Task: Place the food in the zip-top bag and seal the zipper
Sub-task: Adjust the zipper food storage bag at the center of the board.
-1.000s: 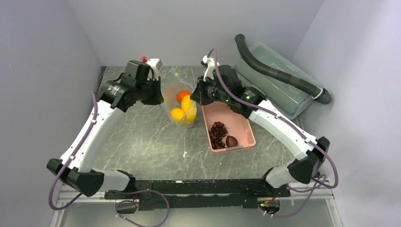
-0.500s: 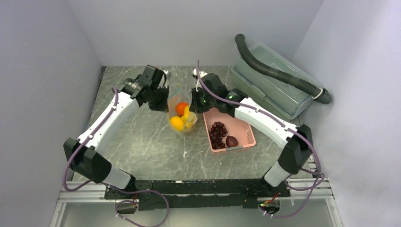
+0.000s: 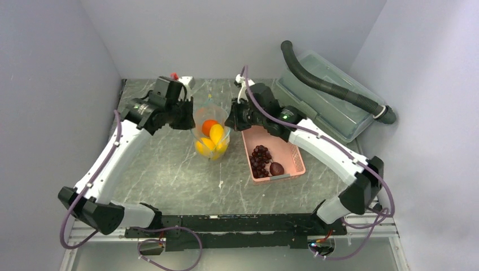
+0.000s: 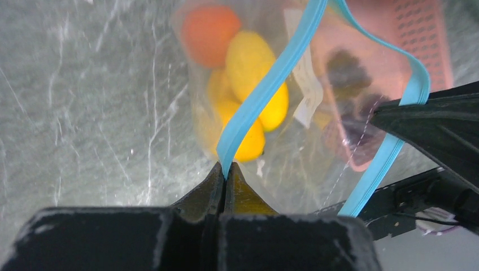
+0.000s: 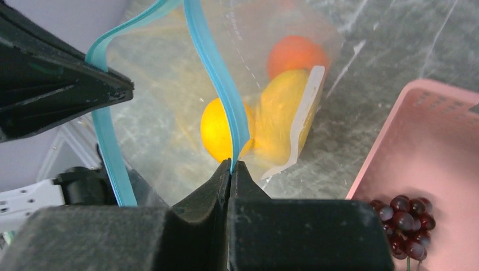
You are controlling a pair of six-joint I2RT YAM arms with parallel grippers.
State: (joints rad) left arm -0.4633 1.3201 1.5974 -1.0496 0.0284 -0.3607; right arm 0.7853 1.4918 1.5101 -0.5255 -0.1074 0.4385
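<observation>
The clear zip-top bag (image 3: 211, 131) hangs between my two grippers above the table, mouth open. Inside are an orange (image 3: 208, 126) and yellow fruits (image 3: 204, 145); they also show in the left wrist view (image 4: 254, 68) and the right wrist view (image 5: 282, 113). My left gripper (image 4: 225, 169) is shut on the blue zipper strip (image 4: 265, 90) at the bag's left side. My right gripper (image 5: 231, 165) is shut on the strip (image 5: 217, 84) at the right side. Dark purple grapes (image 3: 260, 160) and a reddish-brown round fruit (image 3: 276, 168) lie in the pink basket (image 3: 294, 148). The red slider tab is not visible.
The pink basket stands just right of the bag. A large clear lidded box (image 3: 327, 104) with a black corrugated hose (image 3: 333, 87) on it sits at the back right. Grey walls close in the back and sides.
Both arms have lowered the held bag a little; the bag's mouth is spread wider than half a second ago. The basket has not moved.
</observation>
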